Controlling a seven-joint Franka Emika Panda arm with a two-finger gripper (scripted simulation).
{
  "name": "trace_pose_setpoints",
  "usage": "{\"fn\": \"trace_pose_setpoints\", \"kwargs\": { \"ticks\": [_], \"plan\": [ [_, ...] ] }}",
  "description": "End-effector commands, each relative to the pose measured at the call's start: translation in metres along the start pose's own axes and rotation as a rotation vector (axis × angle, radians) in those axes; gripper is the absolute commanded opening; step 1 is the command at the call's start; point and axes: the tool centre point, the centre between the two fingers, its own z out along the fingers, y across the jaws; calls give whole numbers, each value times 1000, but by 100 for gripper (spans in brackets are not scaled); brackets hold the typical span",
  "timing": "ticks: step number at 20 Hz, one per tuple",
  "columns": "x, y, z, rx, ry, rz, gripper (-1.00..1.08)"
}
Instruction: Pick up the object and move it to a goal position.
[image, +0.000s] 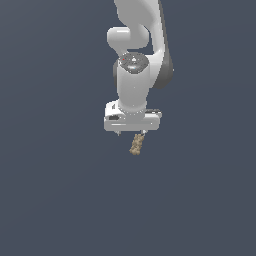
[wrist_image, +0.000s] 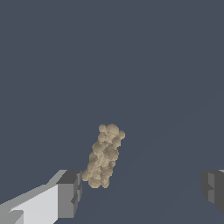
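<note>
**Fingers spread, lump just beside one of them**

While I watch the exterior view, I see the white Franka arm (image: 135, 60) reaching straight down over the plain dark slate-grey tabletop (image: 50, 200), its broad white gripper (image: 132, 133) level and facing downward. Just under the gripper's body, toward the exterior view's right end of it, sits the small tan-brown, bumpy, elongated lump (image: 135, 144). It is far narrower than the gripper and lies slightly tilted, its upper end right at the tip of the finger on that side. From this camera I cannot tell whether the lump touches that finger or only lies close beneath it.

On the wrist view I get a clearer read. The two dark grey fingers (wrist_image: 70, 192) stand wide apart, one at each side of the picture, with a large stretch of bare tabletop (wrist_image: 109, 52) between them. The gripper (wrist_image: 142, 189) is clamped on nothing. The knobbly lump (wrist_image: 104, 155) lies on the grey surface with its long axis tilted, its near end just beside the inner face of one finger, and well apart from the other finger (wrist_image: 213, 187). Most of its length extends beyond the fingertips rather than between them. Its speckled surface shows lighter and darker brown bumps. I see no marker for a goal position in either view.
</note>
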Motion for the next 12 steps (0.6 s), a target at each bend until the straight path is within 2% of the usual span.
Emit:
{"fn": "trace_pose_setpoints", "kwargs": {
  "ticks": [1, 9, 12],
  "plan": [
    [0, 0, 0, 0, 0, 0, 100],
    [-7, 25, 8, -2, -38, 65, 100],
    [-8, 27, 8, -2, -41, 69, 100]
  ]
}}
